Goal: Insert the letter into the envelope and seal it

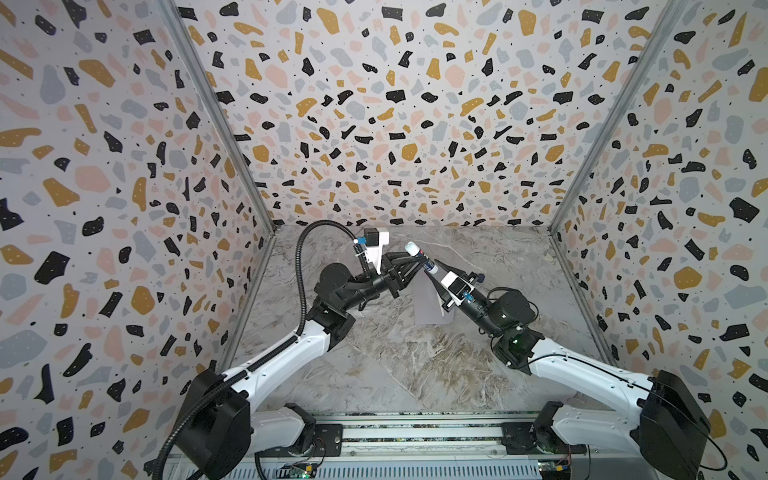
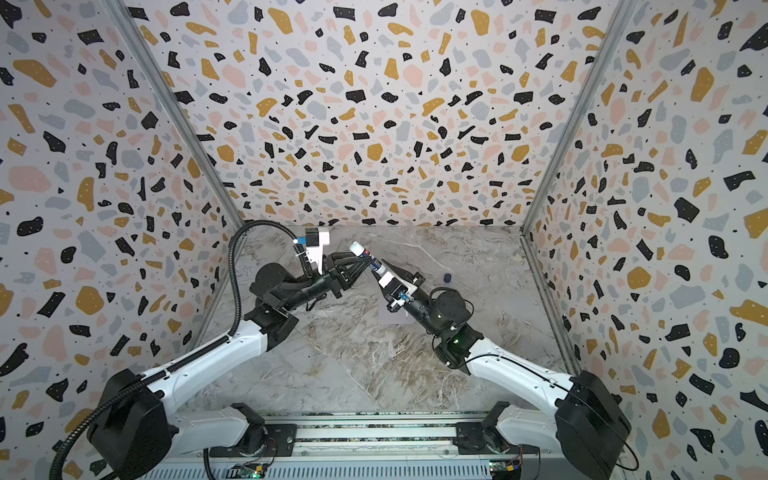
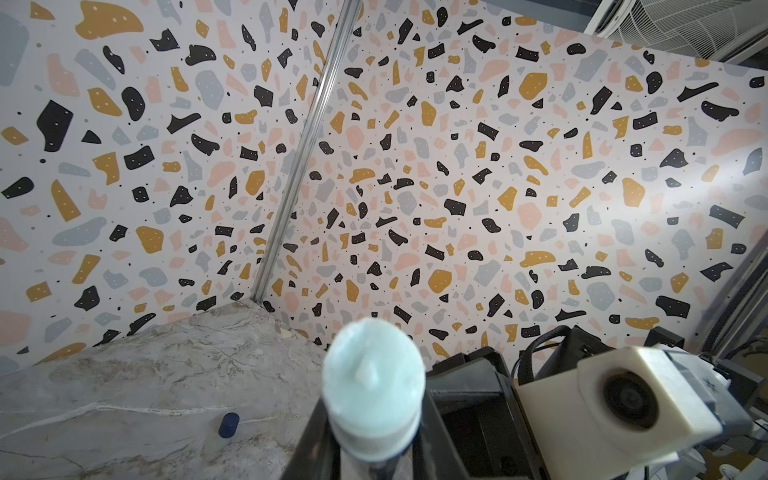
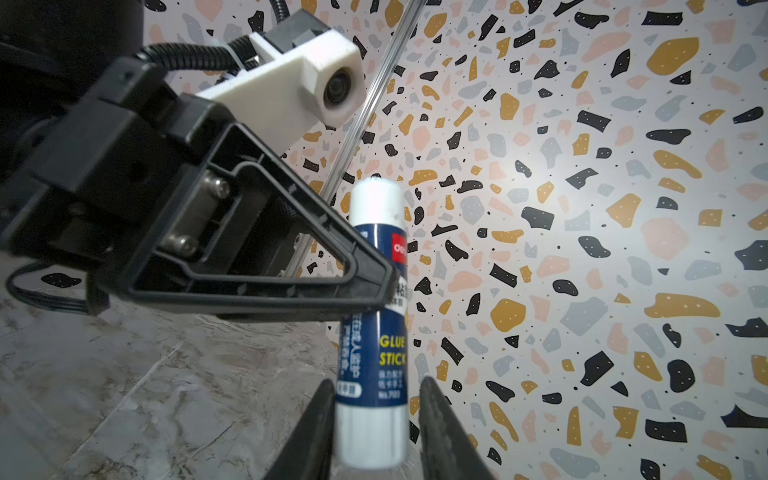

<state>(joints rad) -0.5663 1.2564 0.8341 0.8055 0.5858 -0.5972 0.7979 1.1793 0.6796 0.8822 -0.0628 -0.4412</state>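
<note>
Right wrist view: we are finding the left gripper [image 4: 388, 291] clamping the glue stick [image 4: 374, 357] mid-body and the right gripper [image 4: 376, 382] standing with fingers [image 4: 444, 432] apart astride its base, so we are judging uneven closing likely to twist it loose.

In the top right view the right arm covered most of the envelope [image 1: 426, 309] [image 2: 387, 316]; we saw only one strip and its near edge. The glue stick [image 3: 374, 382] showed in the left wrist view as a blur, its lower end and the left claw [image 3: 374, 415] cut off by the picture's edge. In the right wrist view the stick's base was blurred too, and the right claw [image 4: 376, 384] ran off the edge, so we could not tell whether it pressed the stick. A small dark blue thing [image 2: 447, 277] on the table [image 2: 365, 374] was too small to name.
</note>
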